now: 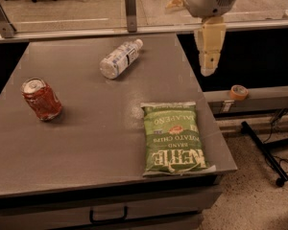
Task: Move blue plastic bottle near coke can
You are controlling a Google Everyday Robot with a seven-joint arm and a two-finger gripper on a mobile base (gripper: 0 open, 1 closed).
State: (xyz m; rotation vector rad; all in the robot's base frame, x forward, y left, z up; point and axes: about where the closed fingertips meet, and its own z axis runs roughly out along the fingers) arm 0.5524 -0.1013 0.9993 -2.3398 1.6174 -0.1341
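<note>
The blue plastic bottle [119, 59] lies on its side at the back middle of the grey table [86, 147], its white cap pointing to the back right. The coke can [42, 99] stands upright at the left of the table, silver top facing up, well apart from the bottle. My gripper [207, 70] hangs pointing down from the white arm at the top right, above the table's right back edge. It is to the right of the bottle, touches nothing and is empty.
A green Kettle chip bag [175, 138] lies flat at the front right of the table. A tape roll [238, 92] sits on a ledge to the right. Black stand legs [266, 150] are on the floor at right. A railing post [130, 6] stands behind the table.
</note>
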